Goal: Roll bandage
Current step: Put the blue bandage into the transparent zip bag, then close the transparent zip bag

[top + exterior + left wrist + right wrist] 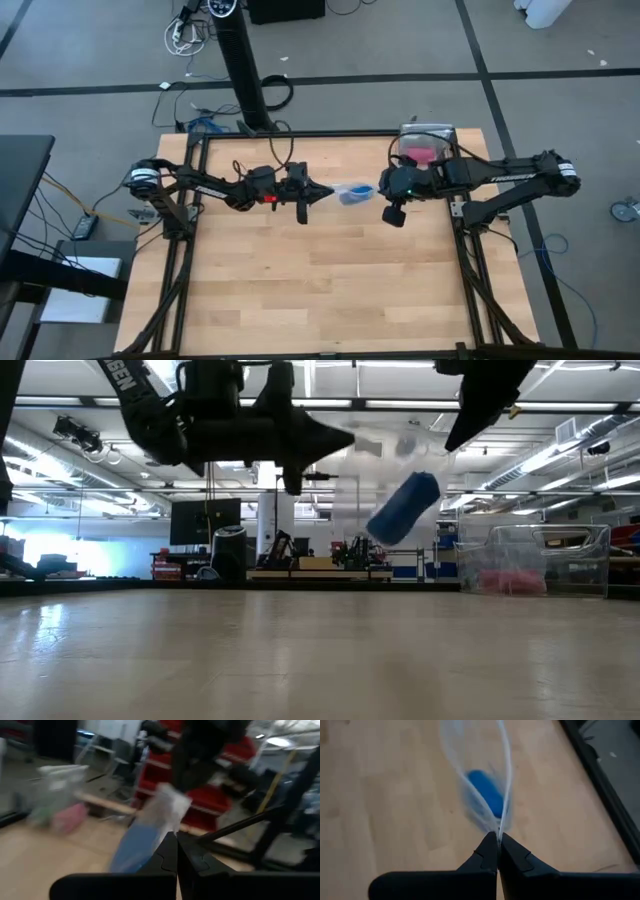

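Observation:
The bandage is a small bright blue roll inside a clear plastic bag. The bag hangs in the air between my two grippers, over the far middle of the wooden table. In the low view the roll is tilted and well above the tabletop. My left gripper is shut on the bag's left side. My right gripper is shut on its right side. The right wrist view shows the roll through the plastic, beyond my shut right gripper. My left gripper pinches a clear edge of the bag between its two shut fingers, coming level from the table's left. The bag is lifted clear, the blue roll low inside it. My right gripper pinches the bag's thin clear edge between its fingertips, slanting down from the table's right. The plastic stretches away from the fingers with the roll inside, clear of the table.
A clear box with a pink roll inside stands at the table's far right corner; the low view shows the box too. A black metal frame runs along the table's sides. Bare wood lies on the near half.

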Action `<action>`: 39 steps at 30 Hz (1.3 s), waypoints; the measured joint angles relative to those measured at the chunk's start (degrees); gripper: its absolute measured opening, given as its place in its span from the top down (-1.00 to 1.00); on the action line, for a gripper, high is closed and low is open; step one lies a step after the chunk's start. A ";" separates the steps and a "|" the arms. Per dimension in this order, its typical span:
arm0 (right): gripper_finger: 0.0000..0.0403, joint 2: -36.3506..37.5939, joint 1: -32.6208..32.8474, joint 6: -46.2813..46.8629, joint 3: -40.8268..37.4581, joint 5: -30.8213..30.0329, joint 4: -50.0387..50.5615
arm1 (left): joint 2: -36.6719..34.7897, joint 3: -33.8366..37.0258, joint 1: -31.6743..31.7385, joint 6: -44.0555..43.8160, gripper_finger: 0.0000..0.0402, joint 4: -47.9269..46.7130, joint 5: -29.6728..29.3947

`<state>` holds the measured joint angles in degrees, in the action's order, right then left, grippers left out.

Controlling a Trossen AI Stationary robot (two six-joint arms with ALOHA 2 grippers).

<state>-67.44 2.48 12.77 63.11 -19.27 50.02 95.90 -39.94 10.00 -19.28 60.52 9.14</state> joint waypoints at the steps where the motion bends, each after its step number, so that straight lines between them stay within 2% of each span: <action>1: 0.98 0.00 0.00 -0.50 0.00 0.60 0.07 | 0.00 1.04 0.00 0.91 1.00 0.17 -1.32; 5: 0.87 -0.02 0.12 -0.98 0.00 1.06 -0.01 | 0.00 4.33 0.00 2.16 1.00 -0.60 -5.56; 10: 0.62 -0.42 1.30 -1.59 0.00 -3.24 -1.34 | 0.00 5.66 -0.03 2.37 1.00 -1.66 -5.68; 13: 0.45 -1.48 1.89 -3.47 0.00 -3.38 -4.59 | 0.00 5.68 -0.04 2.73 1.00 -2.75 -5.48; 15: 0.35 -2.63 1.90 -4.88 0.00 -2.02 -9.74 | 0.00 5.68 -0.04 2.93 1.00 -2.83 -4.55; 18: 0.26 -5.08 1.55 -8.15 0.00 4.54 -17.05 | 0.00 5.68 -0.31 4.06 1.00 -3.25 -2.08; 20: 0.23 -6.56 1.07 -10.06 0.02 8.85 -22.10 | 0.00 5.68 -0.73 5.09 1.00 -3.76 -0.98; 22: 0.22 -8.24 0.39 -10.97 0.02 10.22 -24.62 | 0.00 5.68 -1.23 6.00 1.00 -4.54 -0.57; 31: 0.24 -16.71 -1.62 -11.23 0.09 9.70 -29.89 | 0.00 4.62 -2.55 6.82 1.00 -7.07 -1.12; 39: 0.24 -18.69 -1.11 -7.43 2.92 9.85 -29.57 | 0.00 1.86 -2.62 6.66 1.00 -12.78 -4.47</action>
<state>-86.13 1.37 5.34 66.03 -9.41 20.44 95.90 -38.08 7.38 -12.62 47.74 4.67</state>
